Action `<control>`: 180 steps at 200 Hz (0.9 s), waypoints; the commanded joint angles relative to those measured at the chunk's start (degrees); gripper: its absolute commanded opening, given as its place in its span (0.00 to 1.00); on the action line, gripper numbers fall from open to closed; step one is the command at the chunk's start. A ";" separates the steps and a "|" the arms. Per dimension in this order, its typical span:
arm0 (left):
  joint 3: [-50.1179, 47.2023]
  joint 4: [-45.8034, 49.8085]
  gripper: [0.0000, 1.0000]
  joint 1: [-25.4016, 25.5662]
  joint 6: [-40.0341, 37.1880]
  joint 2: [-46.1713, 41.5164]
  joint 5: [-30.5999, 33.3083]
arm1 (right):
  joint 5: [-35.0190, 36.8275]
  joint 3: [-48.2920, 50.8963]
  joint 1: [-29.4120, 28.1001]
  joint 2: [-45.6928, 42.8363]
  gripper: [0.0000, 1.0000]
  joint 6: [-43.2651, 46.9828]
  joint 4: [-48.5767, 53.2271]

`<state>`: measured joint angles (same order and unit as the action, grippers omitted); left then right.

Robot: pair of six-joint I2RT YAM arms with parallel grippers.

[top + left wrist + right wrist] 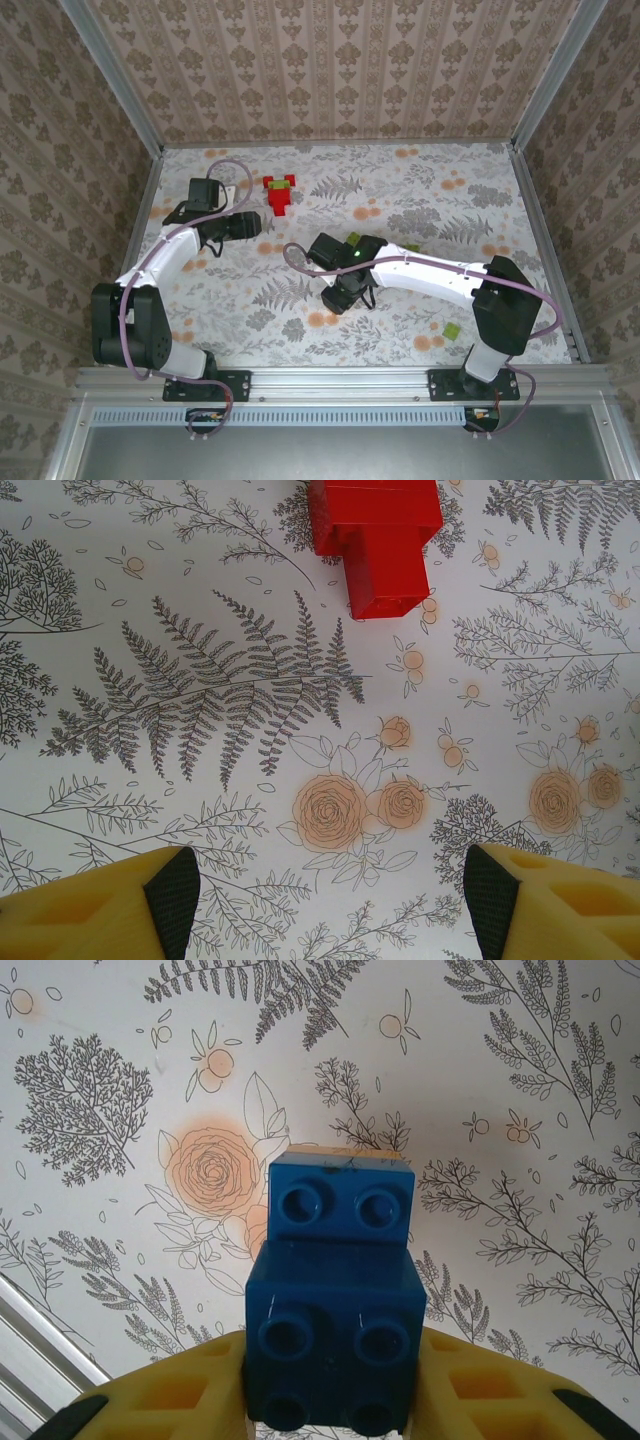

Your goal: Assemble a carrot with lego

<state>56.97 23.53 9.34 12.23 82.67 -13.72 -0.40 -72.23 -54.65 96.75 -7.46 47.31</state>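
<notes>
The left fingers [172, 898] stand apart with nothing between them, only bare flowered tabletop [200, 680] under the gap. Ahead of them in the left wrist view lies a red lego piece [375, 540], well clear of both yellow tips. From above, that red lego piece [280, 193] sits towards the far left of the tabletop [450, 200], with small green bits at its far end, and the left arm's black wrist [232, 226] is just to its near left.

The right fingers [185, 1392] are clamped on a stack of blue lego bricks [335, 1290], one yellow finger on each side of the lower brick. The stack points away from the wrist, studs facing the camera, and a thin pale orange edge shows at its far end. It is held above the tabletop near the middle, where the right arm's wrist [345, 285] hangs in the top view.

A loose yellow-green brick [452, 331] lies close to the right arm's base, and another green one [412, 247] lies just beyond that arm.
</notes>
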 commanded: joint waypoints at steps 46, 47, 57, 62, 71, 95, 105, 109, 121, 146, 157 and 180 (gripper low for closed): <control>0.96 -0.18 0.73 0.24 -1.02 0.38 -0.25 | 2.07 6.08 -1.22 6.02 0.37 -0.88 3.95; 1.00 -0.17 0.73 0.24 -1.00 0.43 -0.25 | 2.07 6.12 -1.28 6.02 0.37 -0.88 3.94; 1.02 -0.23 0.73 0.22 -0.98 0.46 -0.26 | 2.24 6.30 -1.49 6.60 0.37 -0.84 3.97; 0.97 -0.22 0.73 0.22 -0.97 0.38 -0.26 | 2.33 6.34 -1.59 6.88 0.37 -0.80 4.01; 0.93 -0.16 0.73 0.24 -0.98 0.38 -0.26 | 2.43 6.40 -1.68 7.22 0.37 -0.84 3.93; 0.97 -0.16 0.73 0.22 -0.96 0.25 -0.27 | 2.62 5.96 -1.69 6.60 0.36 -0.84 3.45; 1.00 -0.08 0.73 0.24 -1.00 0.29 -0.28 | 2.43 5.40 -1.73 5.67 0.36 -0.88 3.27; 0.99 -0.15 0.73 0.24 -0.99 0.29 -0.26 | 2.28 5.16 -1.70 5.29 0.36 -0.80 3.23; 0.99 -0.10 0.73 0.23 -0.98 0.21 -0.26 | 2.07 4.11 -1.68 4.18 0.36 -0.63 3.23; 0.98 -0.07 0.73 0.20 -0.98 0.21 -0.26 | 1.46 1.35 -1.66 2.52 0.39 0.12 3.32; 0.96 -0.06 0.73 0.23 -1.03 0.21 -0.23 | 1.22 0.16 -1.62 2.09 0.43 0.50 3.23; 0.99 0.03 0.73 0.17 -1.07 0.03 -0.17 | 0.94 -1.96 -1.56 1.78 0.51 1.18 2.88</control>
<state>56.97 23.53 9.34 12.23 82.67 -13.72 1.43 -71.64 -55.92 97.86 -7.40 47.35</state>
